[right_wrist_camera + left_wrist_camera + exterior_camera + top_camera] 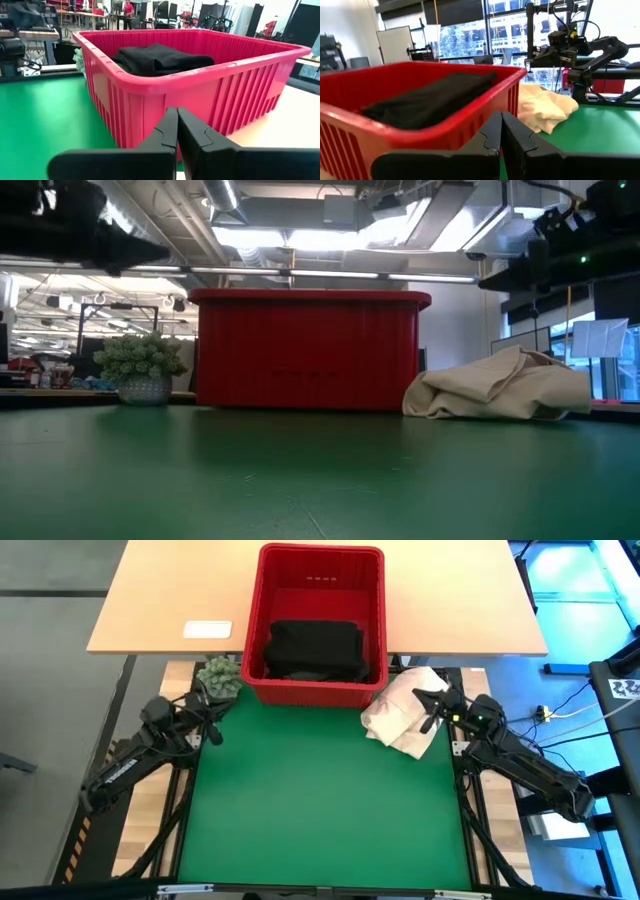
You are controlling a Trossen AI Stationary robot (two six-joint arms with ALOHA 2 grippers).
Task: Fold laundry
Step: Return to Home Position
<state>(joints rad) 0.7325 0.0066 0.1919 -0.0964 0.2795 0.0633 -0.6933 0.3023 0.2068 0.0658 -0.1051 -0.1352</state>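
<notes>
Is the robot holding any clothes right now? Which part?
No, nothing is held. The left gripper and right gripper are both shut and empty; the black laundry lies in the red basket.

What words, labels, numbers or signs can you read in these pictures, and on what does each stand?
No text can be read in any view.
Too blurred to read: faint raised marks on the red bin wall.
Too small to tell if printed: the white card on the wooden table.
No letters: the square marker, only a black-and-white pattern.
</notes>
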